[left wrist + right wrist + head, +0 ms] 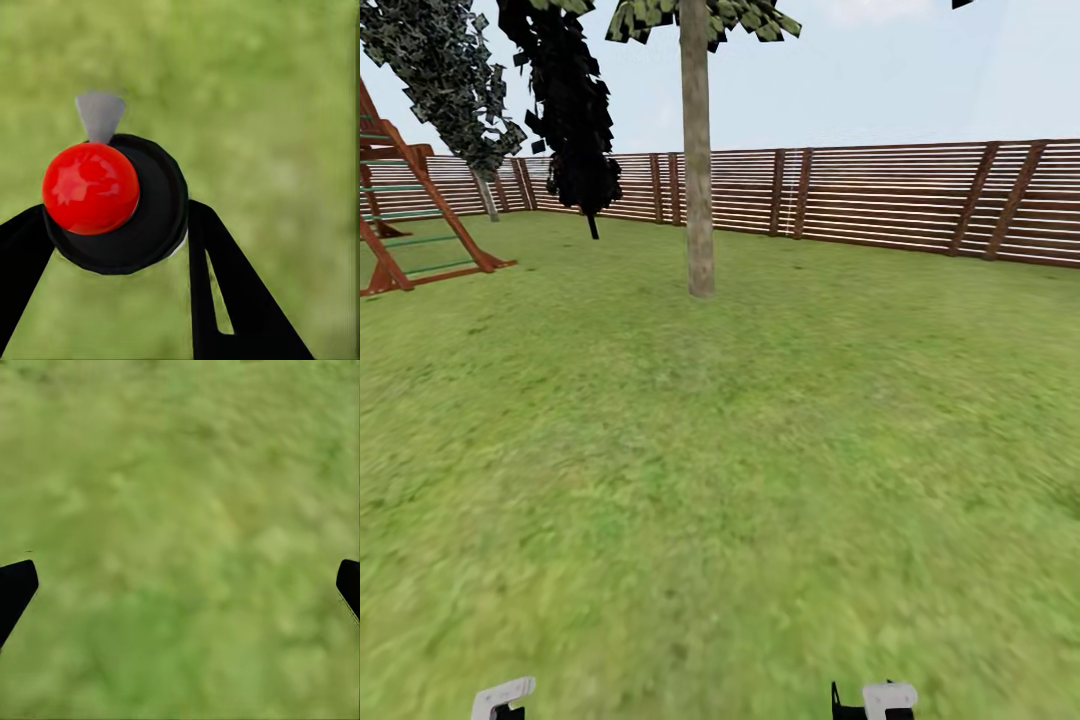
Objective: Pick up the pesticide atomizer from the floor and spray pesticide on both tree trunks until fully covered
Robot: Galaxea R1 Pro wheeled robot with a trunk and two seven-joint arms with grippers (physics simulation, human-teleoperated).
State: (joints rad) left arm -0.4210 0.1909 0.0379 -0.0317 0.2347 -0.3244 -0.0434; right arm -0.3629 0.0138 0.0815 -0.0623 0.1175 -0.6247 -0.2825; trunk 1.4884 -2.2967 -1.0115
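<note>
Atomizer carried in left gripper, lawn crossed toward tree; nothing sprayed yet.

The pesticide atomizer (124, 202) is seen clamped between the left gripper (112, 247)'s two dark fingers (225, 292), black round body with the red spot facing the wrist camera and a grey nozzle tip pointing away over the grass, probably so the spray can be aimed forward once a trunk is in range. The right gripper (180, 585) is held released, fingers well apart with only lawn between them, likely kept free as no second grasp is needed. In the head view the tree trunk (698, 180) stands upright on the lawn (760, 450), well apart from both arms and nearer the fence (900, 195) at the far edge. No white specks are seen on the bark, so spraying is judged not yet begun. A second trunk (486, 195) leans near the far-left corner, beside a wooden climbing frame (400, 215).
</note>
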